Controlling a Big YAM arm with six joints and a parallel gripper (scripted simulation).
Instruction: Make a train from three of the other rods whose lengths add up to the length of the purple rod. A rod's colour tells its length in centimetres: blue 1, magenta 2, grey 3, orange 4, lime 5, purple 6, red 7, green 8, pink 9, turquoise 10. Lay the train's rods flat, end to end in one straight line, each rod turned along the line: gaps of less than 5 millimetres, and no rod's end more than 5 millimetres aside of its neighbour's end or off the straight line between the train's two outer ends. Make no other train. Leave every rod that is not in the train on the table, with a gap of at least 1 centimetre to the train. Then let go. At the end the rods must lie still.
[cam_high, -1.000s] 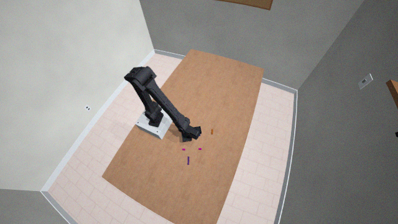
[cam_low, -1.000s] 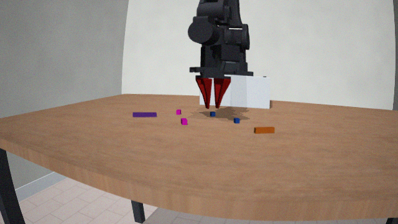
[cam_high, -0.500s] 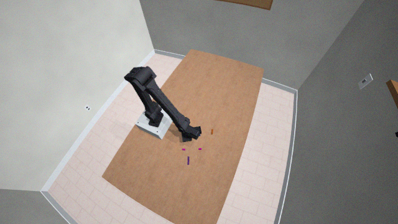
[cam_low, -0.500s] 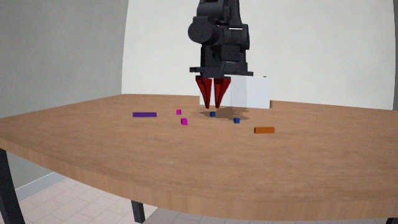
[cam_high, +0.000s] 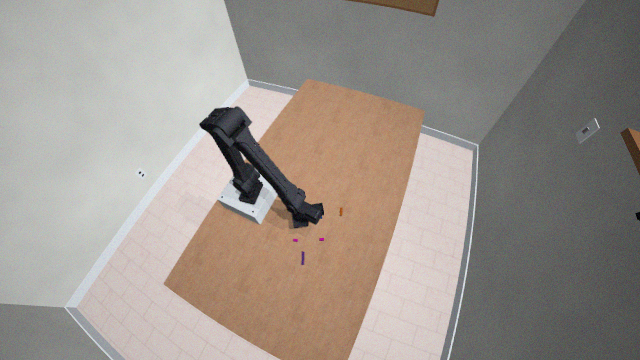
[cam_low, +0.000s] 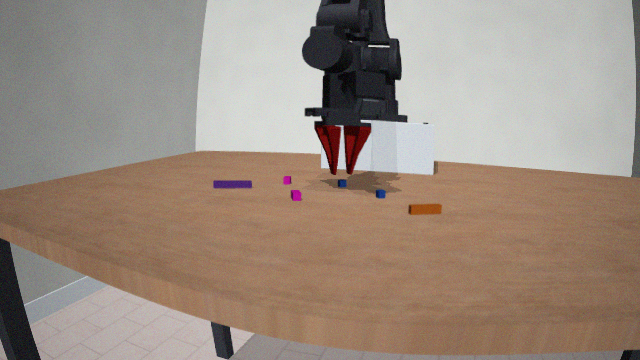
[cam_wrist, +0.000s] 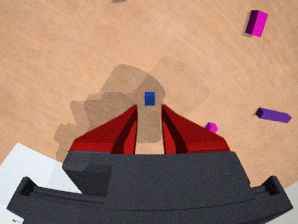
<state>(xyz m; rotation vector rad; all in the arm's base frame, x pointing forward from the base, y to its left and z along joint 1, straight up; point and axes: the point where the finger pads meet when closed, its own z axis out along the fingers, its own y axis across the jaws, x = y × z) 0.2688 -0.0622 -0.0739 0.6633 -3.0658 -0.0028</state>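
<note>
The purple rod (cam_low: 232, 184) lies flat at the left of the group, and it also shows in the wrist view (cam_wrist: 273, 115). Two magenta rods (cam_low: 287, 180) (cam_low: 296, 195) lie to its right. One blue rod (cam_low: 342, 183) lies directly under my gripper (cam_low: 342, 172), and a second blue rod (cam_low: 380, 193) lies further right. The orange rod (cam_low: 425, 209) lies alone at the right. My gripper hovers a little above the table with its red fingers pointing down, narrowly open and empty. In the wrist view the blue rod (cam_wrist: 149, 99) lies just past the fingertips, in line with the gap.
The white arm base (cam_low: 400, 147) stands on the table just behind the gripper. All the rods lie apart from each other. The table's near edge is far from the rods.
</note>
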